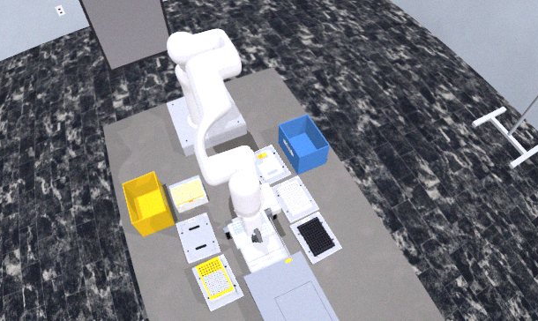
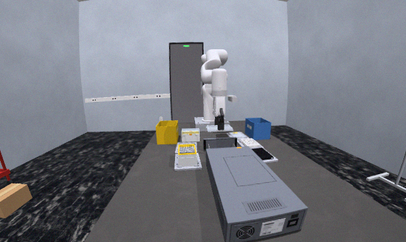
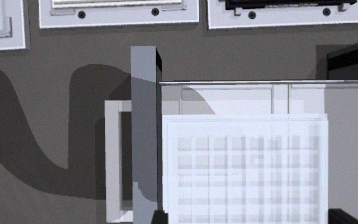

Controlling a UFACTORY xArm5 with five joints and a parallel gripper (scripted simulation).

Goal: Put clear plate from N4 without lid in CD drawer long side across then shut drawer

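Clear plate (image 1: 239, 227) (image 2: 228, 128) (image 3: 245, 165) sits gripped across its short side in the gripper (image 1: 254, 231) (image 2: 219, 127) (image 3: 251, 217), above the open drawer (image 1: 268, 259) (image 2: 221, 143) (image 3: 347, 175), toward its far-end front panel (image 3: 144, 125). Its long axis appears crosswise, suiting a straight lowering; the wrist view crops its lower end, and it veils the locators beneath.

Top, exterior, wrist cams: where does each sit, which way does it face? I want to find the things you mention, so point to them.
Top: high above the bench, angled down; arm (image 1: 205, 88) and gripper (image 1: 250, 227) show.
Exterior: beyond the cooler's (image 1: 293, 287) (image 2: 251, 179) back, facing the arm (image 2: 214, 76) and door (image 2: 186, 76); gripper (image 2: 219, 122) shows.
Wrist: by the gripper (image 3: 250, 217), looking down at plate (image 3: 250, 170) and drawer (image 3: 347, 150); fingertips show.
Top and exterior share both bins.
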